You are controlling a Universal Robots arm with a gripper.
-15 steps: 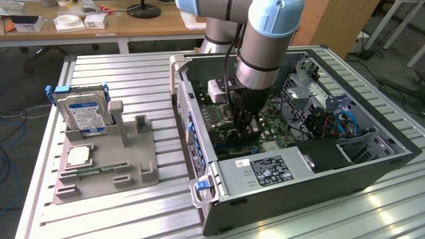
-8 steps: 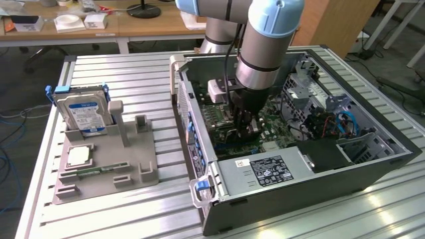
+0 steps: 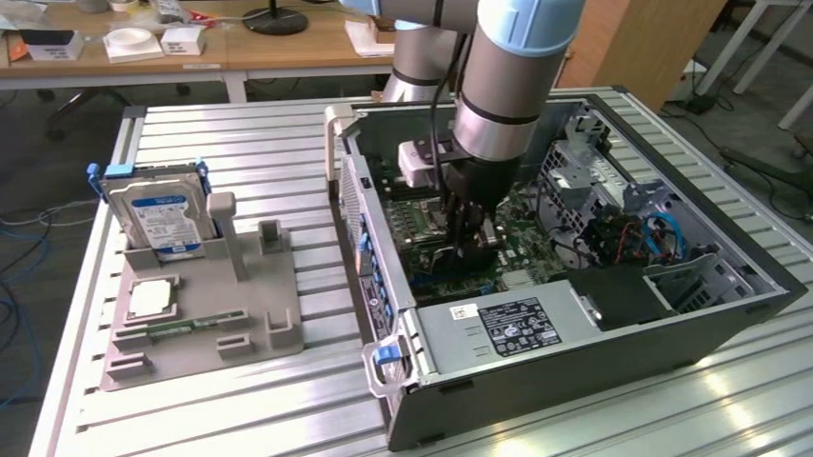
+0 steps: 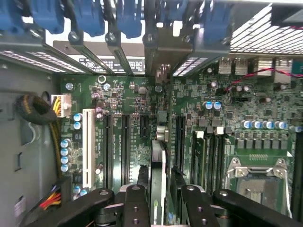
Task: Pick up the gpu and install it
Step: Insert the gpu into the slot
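a robot arm reaches down into an open computer case (image 3: 597,314) lying on its side on a ribbed metal surface (image 3: 254,133). the gripper (image 3: 470,238) is deep inside the case, just above the green motherboard (image 4: 128,94). in the wrist view the gripper (image 4: 158,201) has its black fingers (image 4: 137,203) part open on either side of the gpu (image 4: 157,179), a thin card seen edge-on, standing upright between them over the row of long expansion slots near the middle of the board. on the same surface, toward its edge at the exterior view's left, a grey holder tray (image 3: 254,338) carries a hard drive (image 3: 159,219) with a blue and white label standing upright, and a square silver cpu (image 3: 150,297) lying flat just in front of it.
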